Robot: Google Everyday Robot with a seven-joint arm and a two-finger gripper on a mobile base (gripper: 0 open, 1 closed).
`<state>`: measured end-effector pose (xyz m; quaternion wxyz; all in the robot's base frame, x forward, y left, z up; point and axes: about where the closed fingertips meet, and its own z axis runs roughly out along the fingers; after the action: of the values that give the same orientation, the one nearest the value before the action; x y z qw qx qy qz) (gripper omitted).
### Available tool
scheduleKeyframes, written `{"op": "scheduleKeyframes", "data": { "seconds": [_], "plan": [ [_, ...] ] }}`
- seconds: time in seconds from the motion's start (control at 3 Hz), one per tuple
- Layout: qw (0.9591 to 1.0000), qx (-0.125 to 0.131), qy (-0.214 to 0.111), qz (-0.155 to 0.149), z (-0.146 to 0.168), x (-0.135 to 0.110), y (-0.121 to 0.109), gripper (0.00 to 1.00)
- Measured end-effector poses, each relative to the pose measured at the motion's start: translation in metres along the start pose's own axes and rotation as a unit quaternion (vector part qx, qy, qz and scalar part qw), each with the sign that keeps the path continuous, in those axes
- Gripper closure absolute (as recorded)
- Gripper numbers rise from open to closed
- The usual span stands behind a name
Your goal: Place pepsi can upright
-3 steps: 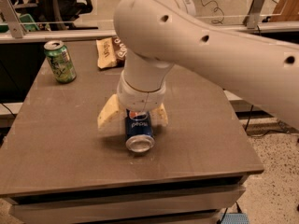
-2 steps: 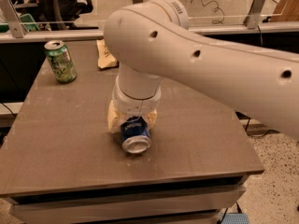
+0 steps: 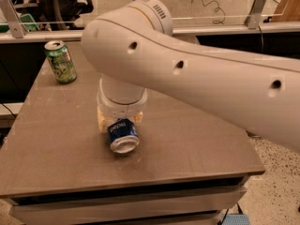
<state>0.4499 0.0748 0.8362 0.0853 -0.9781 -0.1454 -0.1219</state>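
The pepsi can (image 3: 123, 136) lies on its side near the middle of the brown table (image 3: 56, 139), dark blue with white lettering, its silver end facing the camera. My gripper (image 3: 120, 122) comes straight down from the thick white arm (image 3: 187, 74) onto the can. Its yellowish fingers (image 3: 100, 122) sit tight against the can's two sides, shut on it. The can's far end is hidden under the wrist.
A green can (image 3: 60, 61) stands upright at the table's back left corner. The table's front edge (image 3: 131, 184) is close below the pepsi can. A glass partition and a counter run along the back. Speckled floor lies to the right.
The gripper's fingers, spread wide on either side of the can a second ago, have closed in against it. The arm has swung lower and leftward, now hiding the snack bag at the back.
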Motion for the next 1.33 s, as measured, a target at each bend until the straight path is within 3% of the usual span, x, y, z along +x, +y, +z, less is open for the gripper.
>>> {"op": "scheduleKeyframes", "data": {
  "seconds": [0.33,1.0,1.33],
  "plan": [
    [0.9988,0.048,0.005,-0.012,-0.018,0.009,-0.025,1.00],
    [0.9988,0.045,0.001,-0.020,-0.024,-0.003,-0.029,1.00],
    [0.9978,0.033,0.030,-0.049,-0.035,-0.027,-0.024,1.00]
  ]
}}
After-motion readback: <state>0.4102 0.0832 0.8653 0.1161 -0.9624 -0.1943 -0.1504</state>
